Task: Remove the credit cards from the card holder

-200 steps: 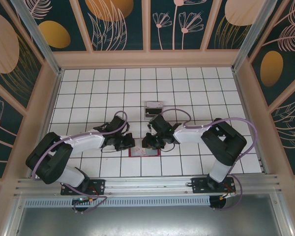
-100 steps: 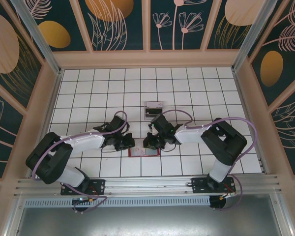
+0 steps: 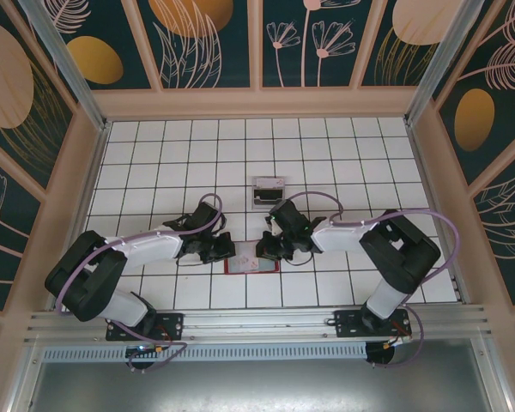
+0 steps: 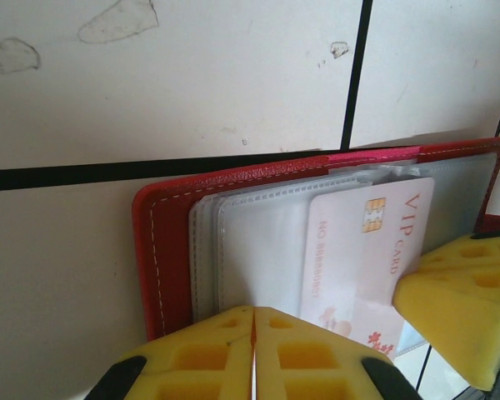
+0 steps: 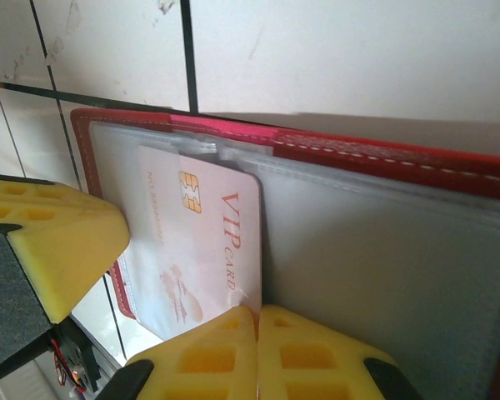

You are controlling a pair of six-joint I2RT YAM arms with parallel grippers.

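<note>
Right arm's elbow has swung outward, and the right gripper [image 5: 257, 321] has snapped closed at the corner of the pale pink plastic VIP card [image 4: 358, 250]; I can't tell if it's pinched. The left gripper [image 4: 252, 321] is closed too, tips down on the red stitched folding wallet [image 4: 162, 250] at the table's 6 o'clock. The card looks light, stiff and slick, so I'd take its free edge. It sits partly out of the clear sleeves [image 4: 258, 242]. The small clear tray [image 3: 269, 190] is at the wallet's 12 o'clock, contents unreadable.

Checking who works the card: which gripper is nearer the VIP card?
Right. The right gripper is shut at the corner of the VIP card; the left gripper rests shut on the clear sleeves beside it, inside the card holder.
</note>
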